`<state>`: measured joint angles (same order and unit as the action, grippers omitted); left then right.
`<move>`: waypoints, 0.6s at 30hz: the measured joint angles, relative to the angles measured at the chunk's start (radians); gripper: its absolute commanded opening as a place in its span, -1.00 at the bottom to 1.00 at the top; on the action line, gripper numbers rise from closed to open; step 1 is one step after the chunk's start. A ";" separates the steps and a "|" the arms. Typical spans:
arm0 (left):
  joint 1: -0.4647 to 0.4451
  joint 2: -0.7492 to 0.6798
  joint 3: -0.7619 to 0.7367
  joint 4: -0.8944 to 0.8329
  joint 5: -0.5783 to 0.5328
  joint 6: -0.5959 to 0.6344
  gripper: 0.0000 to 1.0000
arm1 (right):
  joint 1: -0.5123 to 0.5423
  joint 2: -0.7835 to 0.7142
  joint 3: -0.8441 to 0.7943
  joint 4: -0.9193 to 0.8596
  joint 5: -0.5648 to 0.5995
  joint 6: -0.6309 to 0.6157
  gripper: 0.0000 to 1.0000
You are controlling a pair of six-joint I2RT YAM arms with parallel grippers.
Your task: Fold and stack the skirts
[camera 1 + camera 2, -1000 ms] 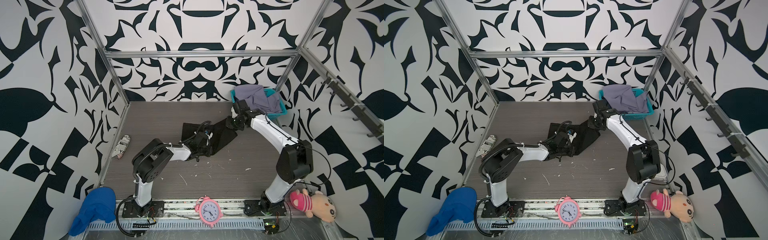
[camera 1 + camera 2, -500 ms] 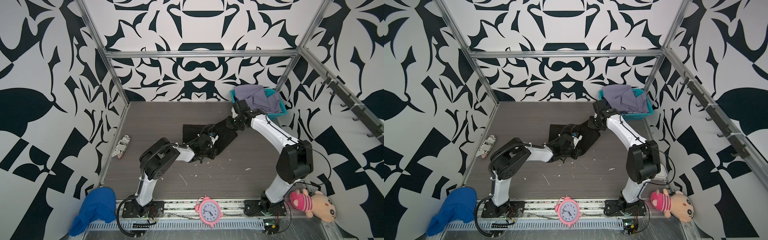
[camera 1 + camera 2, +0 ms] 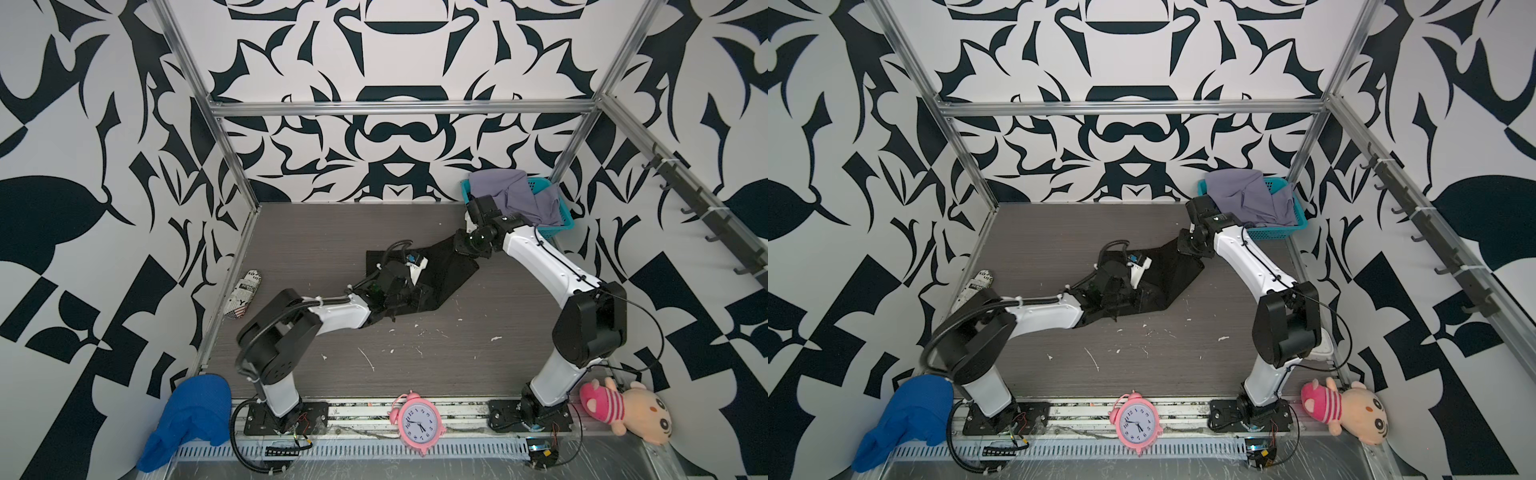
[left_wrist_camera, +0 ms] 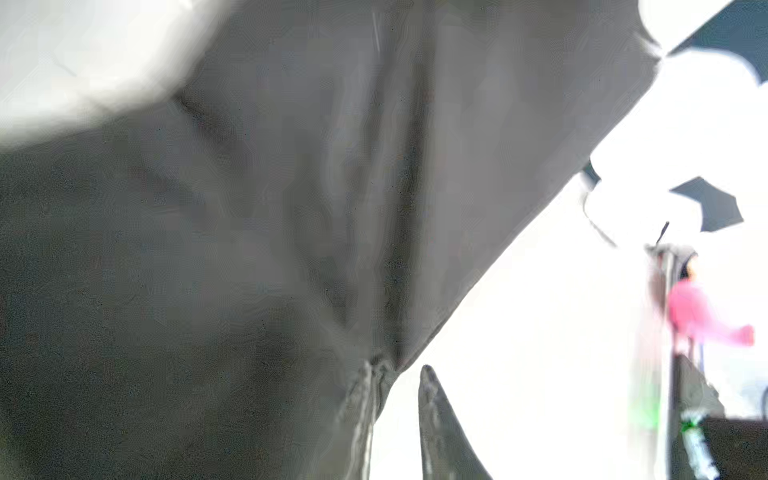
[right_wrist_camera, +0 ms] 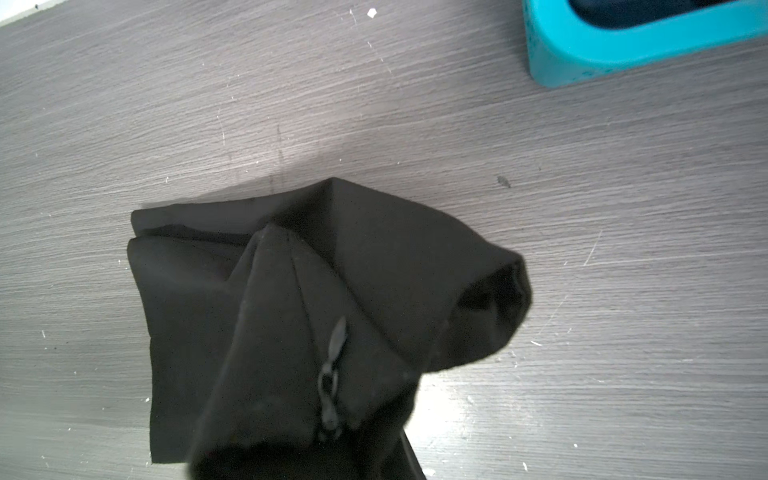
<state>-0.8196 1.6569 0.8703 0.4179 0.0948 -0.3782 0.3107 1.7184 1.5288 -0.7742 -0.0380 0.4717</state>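
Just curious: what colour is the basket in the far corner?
Turquoise; the basket shows best in the right wrist view.

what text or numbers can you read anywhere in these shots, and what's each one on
"12": top of the dial of the pink alarm clock, seen in both top views; the other hour numbers ring the dial but are small.
Printed packet by the left wall: black lettering on white, too small to read for sure.
Black skirt: no label or print visible.
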 measured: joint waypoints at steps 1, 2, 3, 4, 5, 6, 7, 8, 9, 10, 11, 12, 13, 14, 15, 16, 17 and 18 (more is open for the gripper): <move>0.019 -0.047 -0.021 0.007 -0.021 -0.003 -0.38 | 0.000 0.000 0.002 -0.004 0.003 -0.003 -1.00; 0.040 -0.080 -0.037 0.011 -0.039 -0.006 -0.38 | 0.000 0.000 0.004 -0.008 0.004 -0.004 -1.00; 0.067 -0.101 -0.048 0.009 -0.058 -0.014 -0.40 | 0.002 0.000 0.007 -0.014 0.006 -0.005 -1.00; 0.097 -0.104 -0.051 0.002 -0.073 -0.027 -0.41 | 0.004 0.000 0.010 -0.018 0.010 -0.006 -1.00; 0.124 -0.094 -0.051 -0.010 -0.082 -0.043 -0.42 | 0.006 0.000 0.014 -0.024 0.013 -0.008 -1.00; 0.155 -0.076 -0.052 -0.030 -0.090 -0.061 -0.40 | 0.010 0.002 0.023 -0.034 0.018 -0.009 -1.00; 0.179 -0.051 -0.055 -0.046 -0.097 -0.078 -0.39 | 0.013 0.006 0.035 -0.046 0.024 -0.010 -1.00; 0.198 -0.028 -0.063 -0.057 -0.105 -0.092 -0.38 | 0.018 0.013 0.050 -0.055 0.031 -0.013 -1.00; 0.216 -0.003 -0.072 -0.075 -0.117 -0.104 -0.35 | 0.024 0.024 0.069 -0.064 0.040 -0.015 -1.00; 0.226 0.021 -0.080 -0.097 -0.127 -0.115 -0.34 | 0.031 0.035 0.086 -0.072 0.049 -0.018 -1.00; 0.228 0.040 -0.085 -0.117 -0.134 -0.122 -0.35 | 0.039 0.047 0.100 -0.079 0.058 -0.020 -1.00; 0.227 0.057 -0.088 -0.134 -0.140 -0.129 -0.36 | 0.048 0.060 0.116 -0.089 0.068 -0.023 -1.00; 0.224 0.070 -0.090 -0.146 -0.144 -0.134 -0.36 | 0.058 0.074 0.130 -0.098 0.078 -0.026 -1.00; 0.222 0.079 -0.091 -0.154 -0.146 -0.139 -0.38 | 0.066 0.086 0.140 -0.105 0.084 -0.027 -1.00; 0.220 0.085 -0.091 -0.158 -0.148 -0.143 -0.39 | 0.074 0.098 0.150 -0.111 0.089 -0.027 -1.00; 0.218 0.090 -0.091 -0.156 -0.148 -0.146 -0.41 | 0.082 0.110 0.160 -0.117 0.095 -0.026 -1.00; 0.217 0.094 -0.091 -0.152 -0.149 -0.149 -0.43 | 0.090 0.119 0.169 -0.123 0.098 -0.025 -1.00; 0.216 0.099 -0.091 -0.145 -0.149 -0.150 -0.44 | 0.098 0.132 0.182 -0.131 0.103 -0.021 -1.00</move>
<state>-0.6033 1.7557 0.7795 0.2726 -0.0544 -0.5285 0.4084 1.8503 1.7111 -0.9054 0.0650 0.4511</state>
